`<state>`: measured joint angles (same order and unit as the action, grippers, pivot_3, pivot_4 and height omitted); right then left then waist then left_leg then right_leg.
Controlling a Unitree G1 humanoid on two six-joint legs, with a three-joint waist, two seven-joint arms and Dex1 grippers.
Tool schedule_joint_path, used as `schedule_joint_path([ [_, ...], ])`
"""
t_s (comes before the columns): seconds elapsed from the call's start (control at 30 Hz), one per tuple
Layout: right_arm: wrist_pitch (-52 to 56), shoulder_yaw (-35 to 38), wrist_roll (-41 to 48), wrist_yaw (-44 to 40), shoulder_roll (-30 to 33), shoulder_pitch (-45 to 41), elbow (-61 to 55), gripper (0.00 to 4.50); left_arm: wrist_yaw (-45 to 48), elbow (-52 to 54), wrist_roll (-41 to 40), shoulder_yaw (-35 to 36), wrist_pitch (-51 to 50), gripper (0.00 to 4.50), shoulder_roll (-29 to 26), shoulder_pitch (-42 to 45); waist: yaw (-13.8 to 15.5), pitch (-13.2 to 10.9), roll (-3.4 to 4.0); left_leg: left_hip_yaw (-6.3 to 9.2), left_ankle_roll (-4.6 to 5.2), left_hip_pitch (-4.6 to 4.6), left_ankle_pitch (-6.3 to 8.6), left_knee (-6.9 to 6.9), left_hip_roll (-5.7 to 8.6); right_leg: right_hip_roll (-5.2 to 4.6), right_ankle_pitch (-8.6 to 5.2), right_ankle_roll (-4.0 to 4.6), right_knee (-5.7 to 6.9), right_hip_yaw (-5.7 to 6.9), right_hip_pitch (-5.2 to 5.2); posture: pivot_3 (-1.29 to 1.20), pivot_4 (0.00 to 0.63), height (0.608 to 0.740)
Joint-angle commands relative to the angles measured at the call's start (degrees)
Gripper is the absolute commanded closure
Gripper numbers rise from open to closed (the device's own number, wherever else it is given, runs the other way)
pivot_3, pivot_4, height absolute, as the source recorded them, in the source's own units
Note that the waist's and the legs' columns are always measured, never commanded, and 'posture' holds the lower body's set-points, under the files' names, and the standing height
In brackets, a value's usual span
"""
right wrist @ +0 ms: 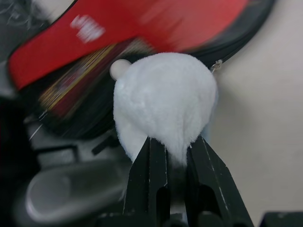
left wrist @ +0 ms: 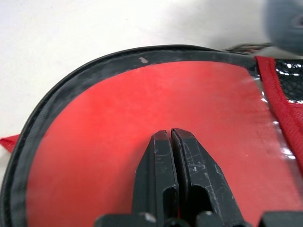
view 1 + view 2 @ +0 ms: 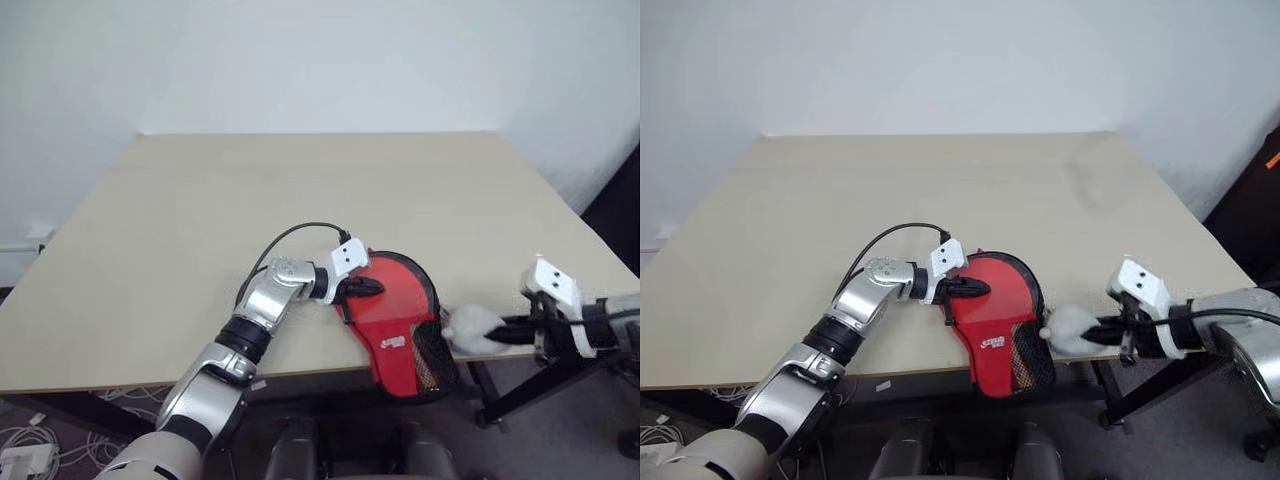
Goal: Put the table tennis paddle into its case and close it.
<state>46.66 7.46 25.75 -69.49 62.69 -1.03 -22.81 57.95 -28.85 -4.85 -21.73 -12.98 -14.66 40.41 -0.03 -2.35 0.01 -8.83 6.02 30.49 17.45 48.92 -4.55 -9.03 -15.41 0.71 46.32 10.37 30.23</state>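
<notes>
Lying at the near edge of the table, the case overhangs it with its narrow, mesh-pocketed end, its zipper pull partway along one side; the table tennis paddle's handle shows through the mesh. The left gripper presses its closed fingers on the case's red face. The right gripper, just beside the case's overhanging end, pinches a white fluffy pompom.

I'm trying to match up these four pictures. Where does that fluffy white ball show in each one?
Left eye view: fluffy white ball at the table's near right edge, beside the red case.
Right eye view: same spot, held at the right gripper.
Left wrist view: a blurred grey patch in one corner; I cannot tell whether that is it.
Right wrist view: centre, pinched between the black fingers.
Shared landmark: the red case.
</notes>
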Motion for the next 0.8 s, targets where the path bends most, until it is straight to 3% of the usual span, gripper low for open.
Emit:
schedule_joint_path([
  [0.03,-3.45,3.09,0.88,-2.96,2.75,1.45,-1.34,4.44,0.1,-1.64,1.65,0.48,0.33,4.5,-0.37,1.09,0.12,0.0,0.0,0.0,0.0,0.0,0.0,0.0,0.0,0.0,0.0,0.0,0.0,0.0,0.0,0.0,0.0,0.654],
  [0.5,-16.36,10.36,3.59,-21.59,11.02,14.64,-4.78,4.44,0.3,-2.32,2.38,1.21,0.76,4.5,-0.13,1.14,0.59,-0.03,-0.04,0.18,0.12,0.04,0.1,0.02,-0.02,-0.01,0.07,-0.13,-0.41,0.07,-0.2,0.0,0.0,0.654],
  [0.73,-21.69,11.25,9.46,-23.01,15.8,18.09,-6.73,4.44,-0.18,-2.5,2.66,1.63,0.46,4.5,-0.05,1.21,0.62,-0.04,-0.07,0.17,0.21,0.05,0.16,0.01,0.0,-0.11,0.1,-0.18,-0.52,-0.02,-0.22,0.0,0.0,0.654],
  [0.8,-20.89,10.09,9.37,-22.71,14.61,16.04,-7.4,4.44,-0.58,-2.39,2.72,1.89,0.18,4.5,0.19,1.2,0.61,-0.05,-0.08,0.17,0.18,0.05,0.18,0.01,-0.01,-0.13,0.1,-0.18,-0.52,0.0,-0.22,0.0,0.0,0.654],
])
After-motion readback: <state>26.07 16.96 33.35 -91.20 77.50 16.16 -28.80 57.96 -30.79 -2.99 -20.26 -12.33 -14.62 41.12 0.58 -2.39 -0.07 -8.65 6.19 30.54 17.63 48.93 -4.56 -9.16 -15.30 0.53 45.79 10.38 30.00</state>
